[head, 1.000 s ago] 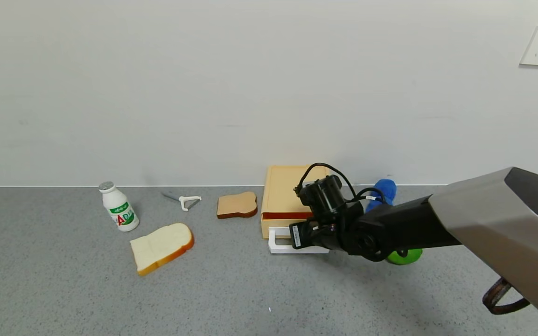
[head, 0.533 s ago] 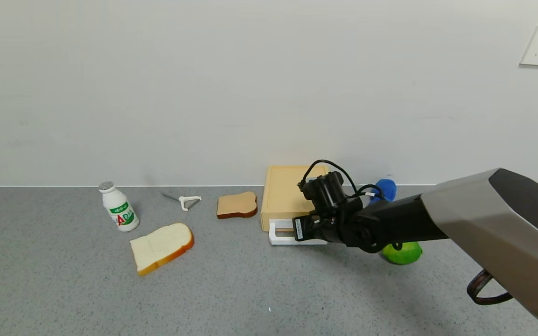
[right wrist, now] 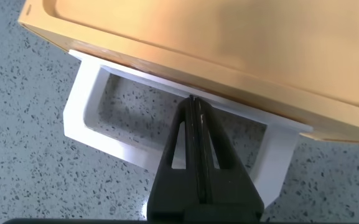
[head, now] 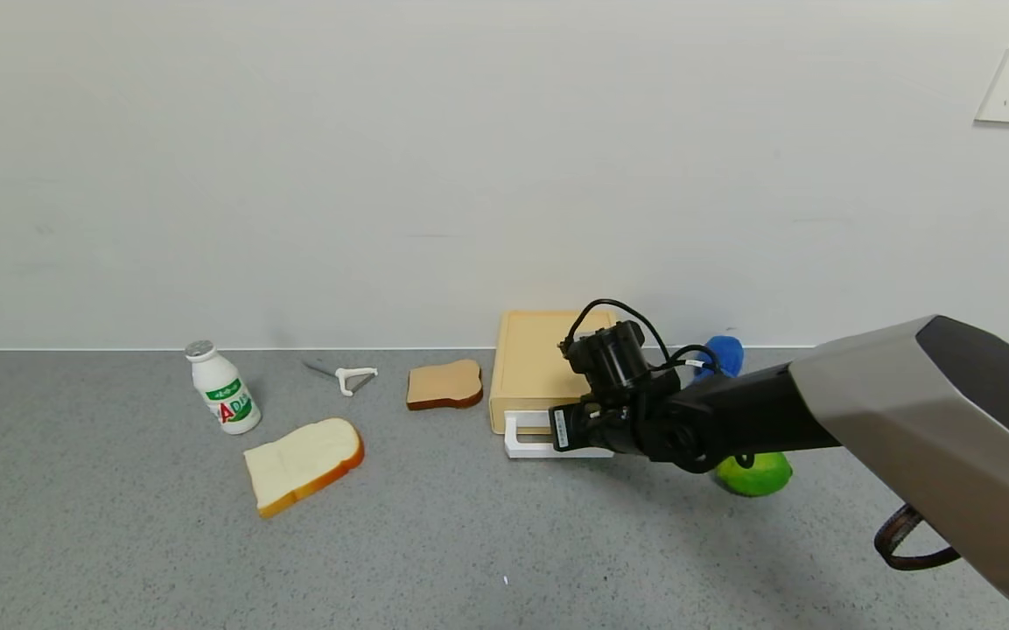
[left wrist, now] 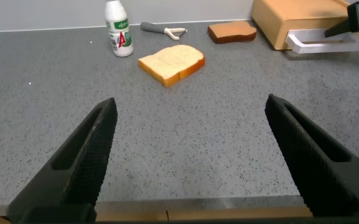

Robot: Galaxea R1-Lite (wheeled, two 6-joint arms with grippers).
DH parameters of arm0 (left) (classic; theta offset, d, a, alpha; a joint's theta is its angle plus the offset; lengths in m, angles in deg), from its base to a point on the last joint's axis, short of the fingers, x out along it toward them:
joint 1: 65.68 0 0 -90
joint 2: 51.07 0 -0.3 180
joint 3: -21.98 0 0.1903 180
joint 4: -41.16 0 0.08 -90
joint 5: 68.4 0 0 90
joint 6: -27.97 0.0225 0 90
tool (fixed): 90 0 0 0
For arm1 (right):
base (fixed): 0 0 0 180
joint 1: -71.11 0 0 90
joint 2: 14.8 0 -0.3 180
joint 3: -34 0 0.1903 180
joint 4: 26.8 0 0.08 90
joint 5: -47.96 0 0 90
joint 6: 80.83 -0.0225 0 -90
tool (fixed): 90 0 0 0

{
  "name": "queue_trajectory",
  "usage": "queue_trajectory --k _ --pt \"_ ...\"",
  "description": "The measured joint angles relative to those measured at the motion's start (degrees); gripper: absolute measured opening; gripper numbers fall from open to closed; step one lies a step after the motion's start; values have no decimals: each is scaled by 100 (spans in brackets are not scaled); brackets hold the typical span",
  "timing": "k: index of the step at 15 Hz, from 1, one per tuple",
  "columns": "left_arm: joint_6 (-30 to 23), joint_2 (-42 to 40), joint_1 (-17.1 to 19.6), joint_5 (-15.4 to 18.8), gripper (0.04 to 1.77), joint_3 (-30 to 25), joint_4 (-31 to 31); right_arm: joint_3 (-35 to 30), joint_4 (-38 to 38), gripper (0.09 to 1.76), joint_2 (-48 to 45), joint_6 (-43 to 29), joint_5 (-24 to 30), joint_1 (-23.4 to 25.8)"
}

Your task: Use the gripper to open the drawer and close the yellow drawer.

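Right gripper [head: 567, 430] at the drawer [head: 537, 367] front, by the back wall on the grey tabletop [head: 469, 542]. Its fingers [right wrist: 195, 155] are clenched together, poked inside the white handle [right wrist: 123, 146] loop, gripping nothing. Drawer looks pushed in; its right side is hidden behind the arm. Left gripper [left wrist: 191, 158] parked raised near the tabletop edge, fingers spread apart, nothing between them. Blue thing [head: 723, 354] and green thing [head: 758, 477] partly covered by the arm, can't identify. Bottle [head: 222, 389], bread slice [head: 303, 462], toast [head: 444, 385] lie well to the left.
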State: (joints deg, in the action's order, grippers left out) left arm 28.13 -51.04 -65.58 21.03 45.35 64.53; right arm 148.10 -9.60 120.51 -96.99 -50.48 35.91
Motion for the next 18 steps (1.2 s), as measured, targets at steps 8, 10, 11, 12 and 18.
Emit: queue_trajectory --k 8,10,11,12,18 --pt "2 2 0 0 172 0 0 -234 785 12 -802 1 211 -107" --pt "2 2 0 0 172 0 0 -516 840 12 -1217 94 401 -100" --pt "2 0 0 -2 172 0 0 -725 837 12 -1477 191 480 -79" --pt "2 0 0 -2 172 0 0 -946 837 12 -1731 296 544 -61" --pt "2 0 0 -2 172 0 0 -2125 831 12 -3295 922 670 116"
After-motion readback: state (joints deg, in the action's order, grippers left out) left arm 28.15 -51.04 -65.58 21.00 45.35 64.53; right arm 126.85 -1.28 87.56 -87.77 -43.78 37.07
